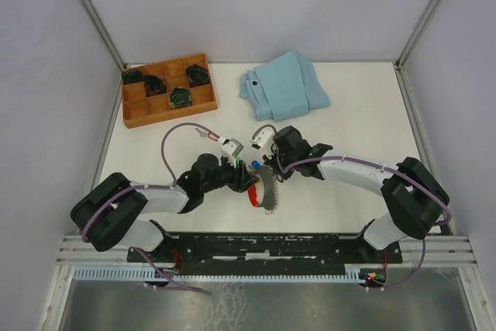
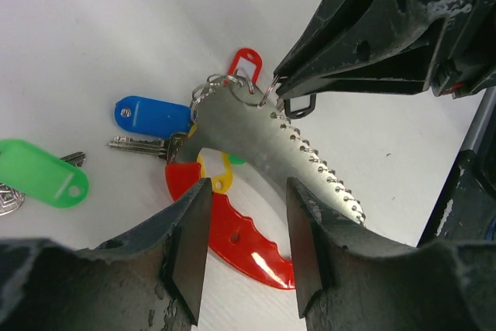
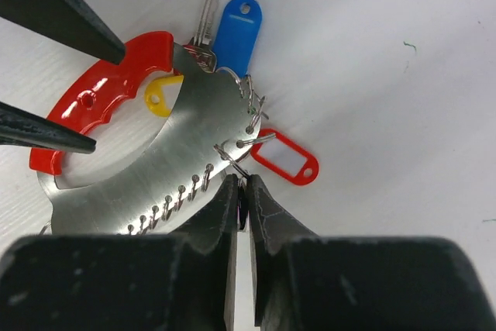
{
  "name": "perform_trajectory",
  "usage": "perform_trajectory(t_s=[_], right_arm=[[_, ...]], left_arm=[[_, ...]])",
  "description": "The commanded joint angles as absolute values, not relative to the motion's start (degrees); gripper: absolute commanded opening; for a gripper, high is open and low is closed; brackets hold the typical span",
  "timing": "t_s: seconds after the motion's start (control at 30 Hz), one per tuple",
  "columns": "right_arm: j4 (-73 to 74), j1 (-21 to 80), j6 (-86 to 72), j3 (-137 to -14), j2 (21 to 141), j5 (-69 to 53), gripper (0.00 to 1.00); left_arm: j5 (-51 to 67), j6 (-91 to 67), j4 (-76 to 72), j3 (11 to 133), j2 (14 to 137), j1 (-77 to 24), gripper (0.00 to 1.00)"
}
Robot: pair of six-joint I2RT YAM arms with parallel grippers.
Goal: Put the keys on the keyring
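Keyring (image 1: 264,190) lies low-centre on the white table (image 1: 364,129) in the top view, and we see both grippers crowding over it. Blue-tagged key (image 3: 236,27), yellow tag (image 3: 161,95) and red tag (image 3: 285,162) bunch at one end. Green tag (image 2: 43,172) lies apart, just left of the keyring. Right gripper (image 3: 242,191) is pinched tight on a wire ring (image 3: 231,159) at the loop row. Left gripper (image 2: 246,246) jaws stand apart above the red strip; they do not clamp it. Wooden tray (image 1: 136,111) is upper left and light-blue cloth (image 1: 285,83) upper centre, both well apart.
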State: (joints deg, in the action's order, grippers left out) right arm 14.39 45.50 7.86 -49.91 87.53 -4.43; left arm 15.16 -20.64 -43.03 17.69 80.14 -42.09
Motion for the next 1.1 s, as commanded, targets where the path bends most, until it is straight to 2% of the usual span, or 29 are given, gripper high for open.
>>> perform_trajectory(t_s=[0.0, 0.37, 0.6, 0.73, 1.07], right_arm=[[15.63, 44.62, 5.53, -52.15, 88.71, -0.46, 0.17], [19.06, 42.83, 0.00, -50.06, 80.86, 6.74, 0.43], [15.52, 42.55, -4.50, -45.62, 76.08, 1.73, 0.61], [13.35, 41.84, -7.19, -44.06, 76.68, -3.27, 0.60], [4.46, 36.21, -18.06, -45.35, 86.44, -17.71, 0.44]], left_arm=[[14.86, -21.59, -35.71, 22.28, 80.60, -42.51, 0.50], [8.38, -21.80, -21.84, 26.81, 79.59, -44.42, 0.54], [2.01, -21.52, -15.09, 31.45, 81.46, -47.59, 0.57], [-0.14, -21.41, -13.18, 33.20, 82.86, -48.37, 0.56], [-0.49, -20.47, -13.19, 34.14, 84.18, -48.69, 0.48]])
